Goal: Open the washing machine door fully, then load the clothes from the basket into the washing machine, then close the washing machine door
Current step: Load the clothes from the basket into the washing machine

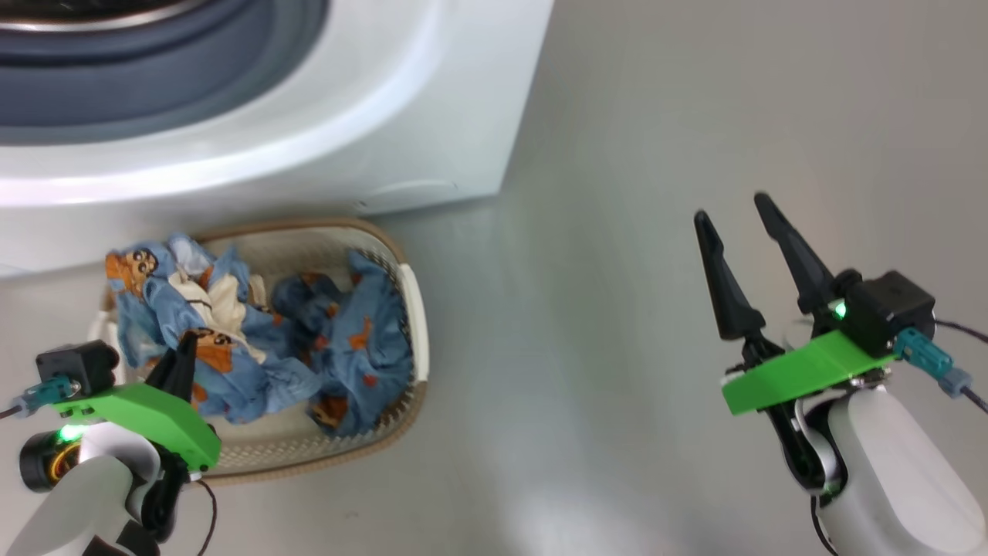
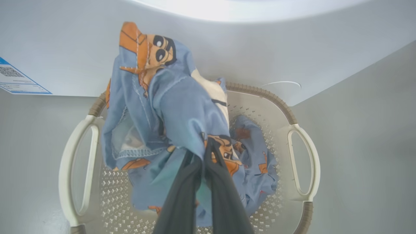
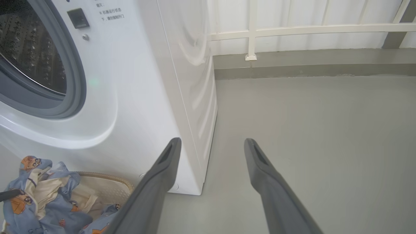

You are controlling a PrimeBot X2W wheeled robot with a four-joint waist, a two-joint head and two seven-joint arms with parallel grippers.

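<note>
Left wrist view, from the left tool [image 2: 203, 149] outward: two dark tapered fingers pressed together, pinching a bunched fold of the clothes [image 2: 175, 110]. Soft light blue cloth, stitched hems, orange cartoon faces, a cream patch; heaped in the basket [image 2: 73, 162], with more crumpled lower on the right side. Cream perforated plastic, rounded rectangle, brown woven-look rim, loop handle on each side. Just behind the far rim: the washing machine [image 2: 292, 55], smooth glossy white, with a blue label sticker [image 2: 16, 79] on its front. Over at the right tool [image 3: 212, 143]: fingers spread wide, gripping nothing, above bare floor [image 3: 308, 130], well apart from the basket. Matte grey floor, smooth, faintly shiny. Steel perforated drum [image 3: 29, 48] inside a grey-blue rubber gasket [image 3: 76, 87]. Beyond, a low grey kerb [image 3: 308, 65] and a white railing [image 3: 252, 32].
</note>
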